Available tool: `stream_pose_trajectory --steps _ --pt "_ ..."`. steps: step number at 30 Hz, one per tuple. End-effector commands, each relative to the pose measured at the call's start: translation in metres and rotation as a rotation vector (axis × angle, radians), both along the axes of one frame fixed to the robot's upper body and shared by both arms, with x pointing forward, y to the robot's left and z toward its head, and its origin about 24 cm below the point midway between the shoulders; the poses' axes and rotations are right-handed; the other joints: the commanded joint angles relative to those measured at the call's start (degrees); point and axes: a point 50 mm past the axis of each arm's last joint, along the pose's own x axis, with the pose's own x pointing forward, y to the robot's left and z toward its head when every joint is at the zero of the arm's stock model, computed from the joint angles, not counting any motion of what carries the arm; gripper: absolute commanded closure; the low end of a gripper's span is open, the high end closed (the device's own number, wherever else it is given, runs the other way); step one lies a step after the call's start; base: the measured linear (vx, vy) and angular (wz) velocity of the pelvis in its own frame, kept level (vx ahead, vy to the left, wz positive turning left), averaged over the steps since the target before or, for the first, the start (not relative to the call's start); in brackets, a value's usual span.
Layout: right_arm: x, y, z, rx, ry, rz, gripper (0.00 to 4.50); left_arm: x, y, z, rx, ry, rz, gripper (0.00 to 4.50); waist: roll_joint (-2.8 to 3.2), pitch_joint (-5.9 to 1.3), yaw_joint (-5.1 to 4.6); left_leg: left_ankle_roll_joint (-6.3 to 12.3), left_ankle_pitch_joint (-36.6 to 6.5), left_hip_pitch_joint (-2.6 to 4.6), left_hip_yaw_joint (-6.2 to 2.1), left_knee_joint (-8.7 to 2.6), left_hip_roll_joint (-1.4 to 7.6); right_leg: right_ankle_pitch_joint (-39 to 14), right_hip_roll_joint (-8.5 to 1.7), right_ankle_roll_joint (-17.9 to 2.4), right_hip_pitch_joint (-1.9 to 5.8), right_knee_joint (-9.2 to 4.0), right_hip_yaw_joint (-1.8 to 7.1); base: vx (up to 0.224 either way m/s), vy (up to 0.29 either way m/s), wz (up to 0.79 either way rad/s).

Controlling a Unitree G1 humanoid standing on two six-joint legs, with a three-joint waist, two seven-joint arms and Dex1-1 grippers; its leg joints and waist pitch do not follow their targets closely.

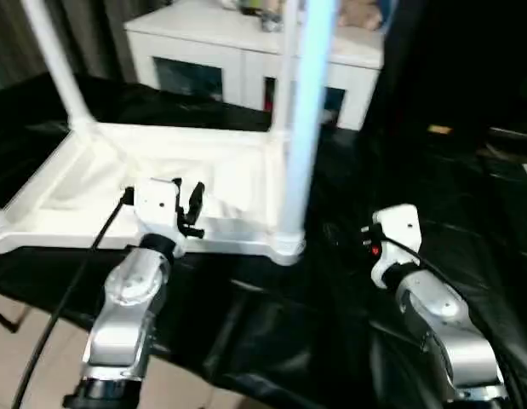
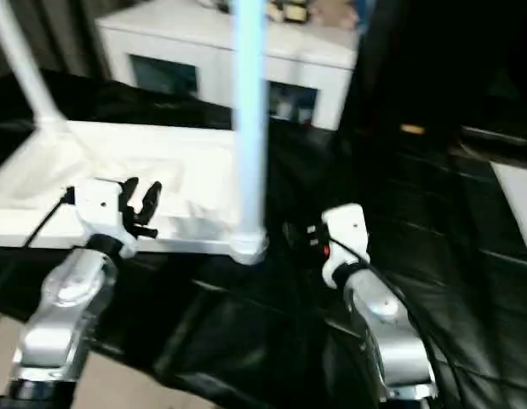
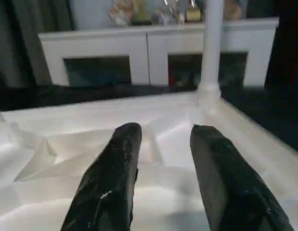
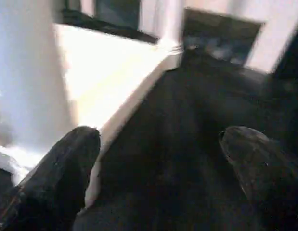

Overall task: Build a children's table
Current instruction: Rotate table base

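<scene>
Both silver forearms reach forward. The left end effector (image 1: pixel 188 207) hangs over the near edge of the upturned children's table (image 1: pixel 237 162), fingers (image 3: pixel 110 183) partly apart, holding nothing. The right end effector (image 4: pixel 163 178), just beside that table's near corner, is spread wide and empty.

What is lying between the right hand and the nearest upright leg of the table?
Nothing but bare black sheet: in the left eye view, it separates the right hand from the leg.

We see smooth white plastic in the children's table (image 1: pixel 161 183). Glossy, crinkled black sheeting (image 1: pixel 272 332) covers the desk beneath our silver metal forearms (image 1: pixel 127 307).
</scene>
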Motion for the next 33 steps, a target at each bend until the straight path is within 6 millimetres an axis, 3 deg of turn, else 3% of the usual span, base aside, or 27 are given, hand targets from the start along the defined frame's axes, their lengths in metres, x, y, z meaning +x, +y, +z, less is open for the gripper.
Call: stream_pose_trajectory --steps 1,2,3,4,5,6,7,8,9,10,11,13,14,15,18,19,20,22,23,25,26,28,29,31,32,33 --pt "0.003 -0.01 0.004 -0.018 -0.018 -0.033 0.0 -0.001 -0.013 -0.003 -0.037 0.044 -0.152 2.53 1.45 -3.45 -1.13 2.32 1.0 2.85 -3.72 -6.82 7.22 3.5 -4.63 -9.7 -0.75 -1.49 1.59 0.071 0.087 0.13" --pt "0.003 -0.012 0.004 -0.02 -0.018 -0.038 0.0 -0.005 -0.02 -0.003 -0.053 0.052 -0.273 2.34 0.41 -4.04 -0.45 2.48 22.7 0.93 -2.37 -4.87 5.2 20.3 -5.59 -10.1 0.27 -0.79 2.52 0.0 0.0 0.0" --pt "0.004 -0.013 0.004 -0.022 -0.019 -0.04 0.0 -0.007 -0.023 -0.003 -0.055 0.06 -0.35 2.24 0.25 -4.2 -0.25 2.33 27.3 0.62 -1.84 -4.57 4.64 23.6 -5.66 -10.2 0.45 -0.52 2.72 0.038 0.08 0.04" --pt "0.004 -0.014 0.004 -0.022 -0.019 -0.041 0.0 -0.008 -0.024 -0.003 -0.056 0.062 -0.364 2.24 0.31 -4.2 -0.06 2.09 28.8 0.55 -1.59 -4.47 4.25 24.5 -5.69 -10.3 0.43 -0.53 2.72 0.0 0.0 0.0" --pt "0.004 -0.014 0.004 -0.022 -0.019 -0.041 0.0 -0.008 -0.024 -0.003 -0.056 0.062 -0.364 2.14 0.02 -4.18 -0.04 1.66 26.4 -0.06 -1.1 -4.69 3.85 22.9 -5.98 -10.1 0.91 -0.85 2.86 0.0 0.0 0.0" --pt "0.005 -0.017 0.005 -0.034 -0.019 -0.026 0.0 -0.007 -0.03 -0.005 0.006 0.126 -0.532 2.03 -0.54 -3.8 0.03 1.83 19.5 -0.42 -0.73 -5.44 3.89 18.5 -6.52 -10.2 1.16 -1.48 3.05 0.0 0.0 0.0" --pt "0.005 -0.018 0.005 -0.038 -0.02 -0.02 0.0 -0.006 -0.031 -0.006 0.029 0.149 -0.571 1.89 -0.23 -3.54 0.18 1.91 15.1 -0.42 -0.59 -5.85 4.03 14.8 -6.73 -10.3 1.01 -1.75 3.05 0.0 0.0 0.0" --pt "0.005 -0.019 0.005 -0.042 -0.02 -0.013 0.0 -0.005 -0.033 -0.007 0.042 0.17 -0.614 1.89 -0.09 -2.85 0.0 1.5 4.7 -0.16 -0.35 -6.71 4.63 6.5 -6.99 -11.1 0.59 -2.55 3.19 -0.08 -0.015 0.03" --pt "0.006 -0.02 0.006 -0.045 -0.019 0.006 0.0 -0.003 -0.037 -0.007 0.069 0.196 -0.684 1.8 -0.83 -2.29 -0.16 0.99 -3.2 -0.3 -0.09 -7.54 4.99 -1.2 -7.43 -11.5 0.91 -3.29 3.53 -0.066 -0.022 0.04" --pt "0.006 -0.021 0.006 -0.053 -0.019 0.022 0.0 -0.001 -0.041 -0.008 0.086 0.224 -0.753 1.73 -0.9 -2.12 -0.05 0.53 -8.6 0.48 0.38 -7.85 5.14 -7.6 -7.57 -11.6 0.18 -4.03 3.78 -0.076 -0.037 0.06" --pt "0.006 -0.021 0.006 -0.053 -0.019 0.022 0.0 -0.001 -0.041 -0.008 0.086 0.224 -0.753 1.63 -0.71 -1.87 0.04 -0.23 -11.8 0.49 0.56 -8.24 5.35 -12.1 -7.83 -11.4 0.09 -4.43 3.91 -0.064 -0.038 0.02" --pt "0.006 -0.024 0.006 -0.061 -0.018 0.035 0.0 0.0 -0.045 -0.008 0.111 0.253 -0.825 1.42 -1.01 -1.72 -0.12 -0.79 -12.7 0.03 0.81 -8.5 5.64 -14.4 -8.06 -10.7 0.27 -4.7 3.95 -0.032 -0.019 0.01" --pt "0.007 -0.03 0.007 -0.081 -0.015 0.068 0.0 0.012 -0.047 -0.013 0.2 0.328 -0.89 1.35 -0.97 -1.77 0.03 -1.24 -13.6 0.55 1.23 -8.46 5.5 -17.7 -7.79 -9.3 -0.47 -5.13 4.1 0.0 0.0 0.0" --pt "0.007 -0.03 0.007 -0.081 -0.015 0.068 0.0 0.012 -0.047 -0.013 0.2 0.328 -0.89 1.35 -0.95 -1.73 0.15 -1.23 -14.0 0.74 1.36 -8.47 5.39 -18.9 -7.59 -8.7 -0.67 -5.38 4.09 0.0 0.0 0.0" --pt "0.005 -0.037 0.008 -0.1 0.001 0.12 0.0 0.027 -0.047 -0.018 0.314 0.381 -0.909 1.35 -1.21 -2.16 0.6 -0.54 -10.0 0.35 1.77 -8.46 5.67 -15.5 -7.72 -8.1 -0.12 -5.13 4.13 0.0 0.0 0.0" --pt "0.003 -0.039 0.007 -0.113 0.013 0.145 0.0 0.03 -0.047 -0.019 0.324 0.419 -0.913 1.35 -1.2 -2.24 0.66 -0.48 -9.3 0.21 1.78 -8.49 5.87 -14.2 -7.96 -8.6 0.07 -4.96 4.09 0.0 0.0 0.0" --pt "0.002 -0.041 0.007 -0.127 0.024 0.17 0.0 0.034 -0.048 -0.02 0.35 0.436 -0.908 1.35 -0.97 -2.4 0.61 0.14 -7.4 -0.39 1.9 -8.5 5.67 -12.3 -7.81 -9.1 0.46 -4.7 3.85 0.0 0.0 0.0" --pt "0.0 -0.043 0.006 -0.153 0.036 0.203 0.0 0.043 -0.049 -0.022 0.397 0.471 -0.86 1.35 -1.0 -2.65 0.59 0.83 -5.9 -0.18 2.18 -8.09 5.75 -9.2 -7.66 -10.2 0.28 -4.57 3.84 0.0 0.0 0.0" --pt "0.0 -0.044 0.006 -0.161 0.037 0.208 0.0 0.046 -0.049 -0.022 0.423 0.464 -0.842 1.61 -1.12 -2.96 0.73 1.35 -3.4 -0.34 2.21 -7.91 5.92 -4.7 -7.76 -11.4 0.54 -4.04 3.75 0.0 0.0 0.0" --pt "0.0 -0.045 0.006 -0.17 0.037 0.212 0.0 0.053 -0.051 -0.021 0.454 0.447 -0.794 1.69 -1.24 -3.05 0.62 2.26 -1.5 -0.59 2.3 -7.74 5.83 -1.2 -7.45 -12.2 0.63 -3.82 3.53 0.0 0.0 0.0" --pt "-0.001 -0.045 0.006 -0.169 0.036 0.214 0.0 0.056 -0.052 -0.02 0.452 0.446 -0.768 1.69 -1.14 -3.54 0.77 3.76 1.9 -0.69 2.35 -7.29 5.87 5.2 -7.6 -14.0 0.79 -3.04 3.44 0.0 0.0 0.0" --pt "-0.001 -0.045 0.005 -0.168 0.036 0.214 0.0 0.059 -0.052 -0.02 0.461 0.446 -0.753 1.74 -1.21 -3.74 0.93 5.44 4.1 -0.78 2.47 -7.0 5.84 9.5 -7.52 -15.5 0.64 -2.62 3.28 0.0 0.0 0.0" --pt "-0.001 -0.045 0.005 -0.168 0.036 0.214 0.0 0.059 -0.052 -0.02 0.461 0.446 -0.753 2.05 -1.23 -3.68 1.0 6.26 4.3 -0.89 2.49 -6.96 5.92 10.3 -7.64 -16.1 0.64 -2.58 3.24 0.0 0.0 0.0" --pt "-0.002 -0.045 0.005 -0.166 0.04 0.222 0.0 0.063 -0.051 -0.021 0.472 0.464 -0.743 2.12 -1.19 -3.39 1.0 6.57 3.0 -0.87 2.59 -7.05 5.92 8.3 -7.58 -16.4 0.44 -2.91 3.18 0.0 0.0 0.0" --pt "-0.003 -0.043 0.004 -0.167 0.046 0.241 0.0 0.066 -0.05 -0.023 0.481 0.484 -0.741 2.12 -1.24 -3.14 1.07 6.03 0.1 -0.69 2.66 -7.24 5.91 3.2 -7.56 -16.0 0.35 -3.57 3.17 0.0 0.0 0.0" --pt "-0.003 -0.042 0.003 -0.169 0.048 0.25 0.0 0.067 -0.05 -0.024 0.489 0.487 -0.749 2.12 -1.2 -3.16 1.17 5.53 -0.7 -0.59 2.61 -7.29 6.03 1.9 -7.7 -15.8 0.43 -3.59 3.2 0.0 0.0 0.0"
